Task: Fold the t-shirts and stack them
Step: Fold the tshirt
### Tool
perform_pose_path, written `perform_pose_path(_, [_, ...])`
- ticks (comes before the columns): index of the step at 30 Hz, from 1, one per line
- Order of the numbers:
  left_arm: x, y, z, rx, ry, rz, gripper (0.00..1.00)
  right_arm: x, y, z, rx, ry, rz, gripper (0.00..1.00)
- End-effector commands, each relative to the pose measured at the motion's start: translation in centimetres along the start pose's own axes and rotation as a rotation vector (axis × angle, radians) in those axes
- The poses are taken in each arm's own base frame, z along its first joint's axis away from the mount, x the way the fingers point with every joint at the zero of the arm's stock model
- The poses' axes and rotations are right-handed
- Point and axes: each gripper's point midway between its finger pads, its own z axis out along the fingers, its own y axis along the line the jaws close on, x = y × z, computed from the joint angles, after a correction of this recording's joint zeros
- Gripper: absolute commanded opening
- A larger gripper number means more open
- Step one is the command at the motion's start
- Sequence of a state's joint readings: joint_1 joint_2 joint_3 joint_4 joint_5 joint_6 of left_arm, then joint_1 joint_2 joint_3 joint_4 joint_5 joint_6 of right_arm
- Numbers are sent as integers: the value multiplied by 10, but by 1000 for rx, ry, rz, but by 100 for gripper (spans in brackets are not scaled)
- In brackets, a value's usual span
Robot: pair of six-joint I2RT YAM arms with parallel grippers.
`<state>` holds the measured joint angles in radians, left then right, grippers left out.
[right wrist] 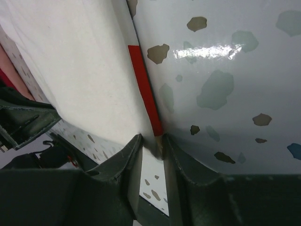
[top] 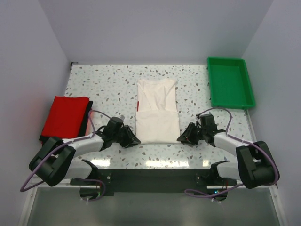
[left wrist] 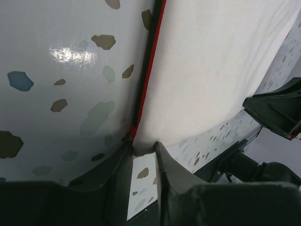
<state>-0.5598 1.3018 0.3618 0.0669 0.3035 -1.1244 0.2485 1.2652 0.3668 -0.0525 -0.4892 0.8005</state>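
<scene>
Cloth this thin looks light and limp, likely to sag from 1 hold, so both near hem corners are the places to grip. The red shirt lies folded well left of the left gripper, whose fingers are closing on the near-left corner of the cream shirt. That shirt spreads flat between the 2 grippers, right up to their tips. The right gripper is closing its fingers on the near-right corner.
</scene>
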Motion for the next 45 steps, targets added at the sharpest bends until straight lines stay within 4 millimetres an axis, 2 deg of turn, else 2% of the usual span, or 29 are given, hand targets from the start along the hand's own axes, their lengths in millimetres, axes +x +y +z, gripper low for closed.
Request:
perform_pose_path(1, [0, 21, 6, -89, -25, -3, 27, 6, -11, 5, 24, 12, 11, 27])
perform_pose_path(6, [-2, 13, 3, -86, -40, 21, 9, 7, -6, 4, 7, 23, 7, 12])
perform_pose_path(7, [0, 16, -1, -104, -34, 25, 3, 6, -4, 1, 0, 15, -6, 6])
perform_pose_path(9, [-2, 12, -6, -98, -51, 44, 0, 9, -4, -3, 5, 17, -19, 2])
perform_pose_path(14, [4, 16, -19, -111, -66, 60, 0, 15, 1, -20, -21, -9, -54, 0])
perform_pose_path(19, [21, 19, -34, -85, -74, 80, 0, 36, -6, -36, -27, 3, -67, 0])
perform_pose_path(20, [26, 21, -35, -85, -69, 92, 0, 36, -2, -42, -51, -22, -87, 0])
perform_pose_path(22, [29, 19, -41, -71, -80, 101, 0, 46, -8, -48, -37, -10, -80, 0])
perform_pose_path(25, [40, 12, -49, -42, -78, 117, 0, 55, -6, -62, -60, -31, -99, 0])
perform_pose_path(26, [44, 8, -51, -33, -81, 135, 0, 62, -12, -65, -38, -15, -86, 0])
perform_pose_path(28, [48, 4, -57, -15, -86, 132, 0, 63, -6, -75, -69, -47, -117, 0])
perform_pose_path(29, [52, 0, -59, -5, -85, 144, 0, 69, -10, -78, -52, -32, -105, 0])
perform_pose_path(32, [56, -9, -64, 21, -91, 156, 0, 71, -7, -90, -61, -57, -125, 0])
perform_pose_path(34, [55, -13, -68, 22, -98, 167, 0, 68, 1, -98, -73, -85, -139, 0])
perform_pose_path(37, [43, -29, -76, 41, -157, 186, 0, 59, 12, -108, -74, -122, -154, 0])
perform_pose_path(38, [38, -44, -83, 66, -178, 188, 0, 55, 17, -111, -79, -137, -165, 0])
perform_pose_path(40, [28, -55, -85, 56, -214, 212, 0, 43, 28, -118, -68, -159, -175, 0])
perform_pose_path(41, [21, -73, -92, 83, -236, 217, 0, 37, 33, -119, -67, -170, -181, 0])
perform_pose_path(43, [13, -81, -87, 53, -250, 251, 0, 24, 50, -128, -81, -206, -206, 0])
perform_pose_path(44, [3, -95, -92, 64, -276, 252, 0, 17, 54, -126, -71, -203, -204, 0])
perform_pose_path(45, [-2, -95, -85, 33, -275, 272, 0, 9, 65, -131, -85, -227, -213, 0])
